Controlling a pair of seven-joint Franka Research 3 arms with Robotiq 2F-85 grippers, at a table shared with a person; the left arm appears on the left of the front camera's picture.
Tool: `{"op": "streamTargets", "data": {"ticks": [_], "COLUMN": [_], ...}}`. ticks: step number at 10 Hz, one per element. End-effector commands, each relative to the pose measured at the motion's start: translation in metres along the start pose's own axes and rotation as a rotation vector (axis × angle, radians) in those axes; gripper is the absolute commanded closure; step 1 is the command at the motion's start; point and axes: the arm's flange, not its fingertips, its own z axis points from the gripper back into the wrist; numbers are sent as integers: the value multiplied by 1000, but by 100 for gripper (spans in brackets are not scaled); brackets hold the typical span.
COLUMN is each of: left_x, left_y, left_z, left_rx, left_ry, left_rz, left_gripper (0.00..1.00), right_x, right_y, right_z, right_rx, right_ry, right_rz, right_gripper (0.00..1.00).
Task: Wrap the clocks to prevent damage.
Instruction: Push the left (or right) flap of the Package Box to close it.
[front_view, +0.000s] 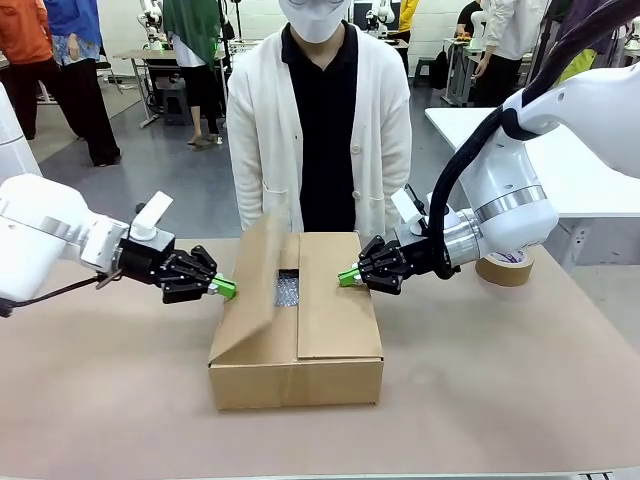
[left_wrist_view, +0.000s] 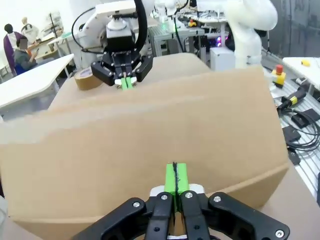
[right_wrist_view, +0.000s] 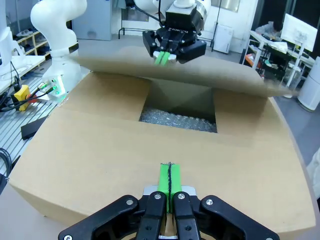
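Observation:
A cardboard box (front_view: 300, 372) sits mid-table. Its left flap (front_view: 252, 290) stands tilted up over the opening, while its right flap (front_view: 338, 305) lies flat. Bubble wrap (front_view: 288, 291) shows in the gap between them; the clocks are hidden. My left gripper (front_view: 226, 290) is shut, its green tips against the raised flap's outer side (left_wrist_view: 150, 130). My right gripper (front_view: 347, 277) is shut too, with its tips at the flat flap's outer edge (right_wrist_view: 125, 150). The right wrist view looks down on the bubble wrap (right_wrist_view: 177, 121), with the left gripper (right_wrist_view: 162, 58) beyond the raised flap.
A person in a white cardigan (front_view: 320, 130) stands at the far side, right behind the box. A roll of brown tape (front_view: 505, 267) lies at the right, behind my right arm. Bare tabletop (front_view: 480, 400) lies in front of and beside the box.

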Motion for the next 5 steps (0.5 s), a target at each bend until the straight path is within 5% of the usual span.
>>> {"op": "streamTargets", "data": {"ticks": [1, 5], "left_x": [-6, -20], "left_y": [14, 23], "left_z": [-22, -34], "left_rx": [73, 94], "left_ry": [21, 75], "left_rz": [-46, -49], "left_gripper": [99, 99], "right_x": [-3, -3], "right_y": [0, 0], "right_z": [-2, -2], "right_rx": [-3, -3], "right_ry": [12, 12], "right_rz": [-3, -3], "right_gripper": [99, 99]}}
